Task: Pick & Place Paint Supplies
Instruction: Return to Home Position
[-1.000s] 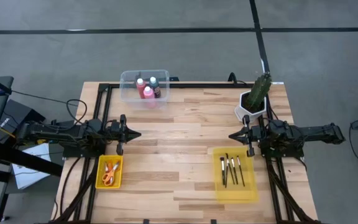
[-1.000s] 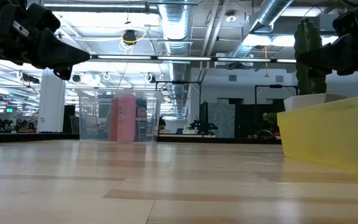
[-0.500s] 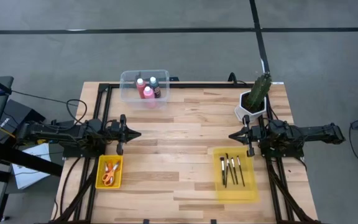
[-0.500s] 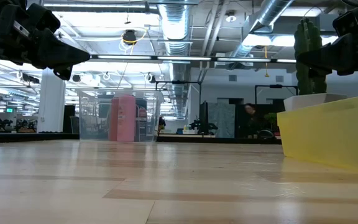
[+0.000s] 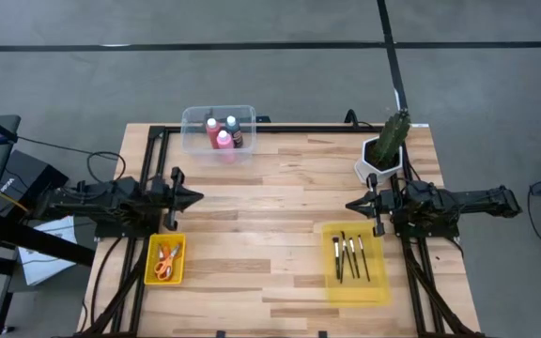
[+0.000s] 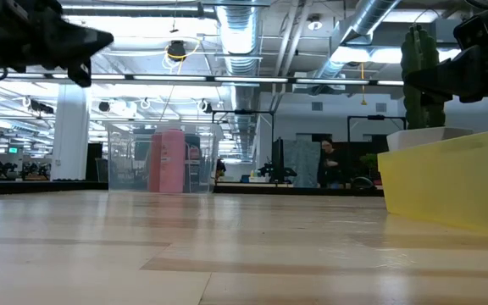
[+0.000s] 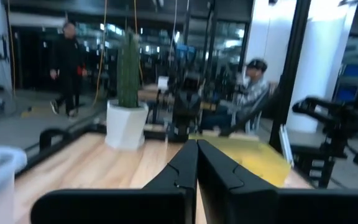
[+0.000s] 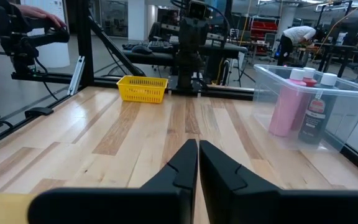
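Hovering near opposite side edges, left gripper (image 5: 195,198) and right gripper (image 5: 349,205) are clenched empty, bare table (image 5: 270,221) open between them; brushes (image 5: 349,257) lie in the larger yellow bin (image 5: 383,284), bottles (image 5: 222,133) in the clear bin (image 5: 193,133).

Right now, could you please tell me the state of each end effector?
Left end effector: closed, holding nothing.
Right end effector: closed, holding nothing.

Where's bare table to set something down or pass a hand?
The widest bare wood is the middle of the table, between the left gripper and right gripper, continuing between the scissors bin and brush bin. Also bare: between clear bin and plant pot. Right edge is crowded.
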Robot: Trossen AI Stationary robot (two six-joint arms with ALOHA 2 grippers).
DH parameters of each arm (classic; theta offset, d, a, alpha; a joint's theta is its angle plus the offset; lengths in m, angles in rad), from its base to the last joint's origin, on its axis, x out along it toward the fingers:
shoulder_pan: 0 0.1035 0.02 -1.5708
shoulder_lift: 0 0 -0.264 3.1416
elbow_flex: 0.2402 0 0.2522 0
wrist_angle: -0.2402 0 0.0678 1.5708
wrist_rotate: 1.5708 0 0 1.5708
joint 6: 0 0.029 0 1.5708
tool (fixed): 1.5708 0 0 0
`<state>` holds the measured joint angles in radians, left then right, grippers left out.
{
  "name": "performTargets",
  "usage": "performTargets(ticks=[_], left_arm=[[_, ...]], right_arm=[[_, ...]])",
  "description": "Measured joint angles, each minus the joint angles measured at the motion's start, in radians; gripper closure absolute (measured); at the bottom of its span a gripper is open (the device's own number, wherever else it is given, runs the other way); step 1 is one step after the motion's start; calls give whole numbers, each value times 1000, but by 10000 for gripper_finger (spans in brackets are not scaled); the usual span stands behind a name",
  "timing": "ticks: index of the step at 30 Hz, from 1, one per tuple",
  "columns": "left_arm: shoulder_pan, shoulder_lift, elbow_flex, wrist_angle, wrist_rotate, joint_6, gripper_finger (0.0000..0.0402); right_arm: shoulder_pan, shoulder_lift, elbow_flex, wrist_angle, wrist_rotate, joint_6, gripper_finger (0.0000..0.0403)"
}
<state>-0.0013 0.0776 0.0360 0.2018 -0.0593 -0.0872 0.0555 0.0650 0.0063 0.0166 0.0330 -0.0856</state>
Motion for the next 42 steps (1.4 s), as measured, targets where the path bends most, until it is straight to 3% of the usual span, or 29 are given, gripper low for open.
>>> performTargets(ticks=[8,42], left_arm=[[0,-76,0,0,4,0,401],[0,-62,0,0,-1,0,401]], right_arm=[[0,0,0,0,0,0,390],[0,0,0,0,0,0,390]])
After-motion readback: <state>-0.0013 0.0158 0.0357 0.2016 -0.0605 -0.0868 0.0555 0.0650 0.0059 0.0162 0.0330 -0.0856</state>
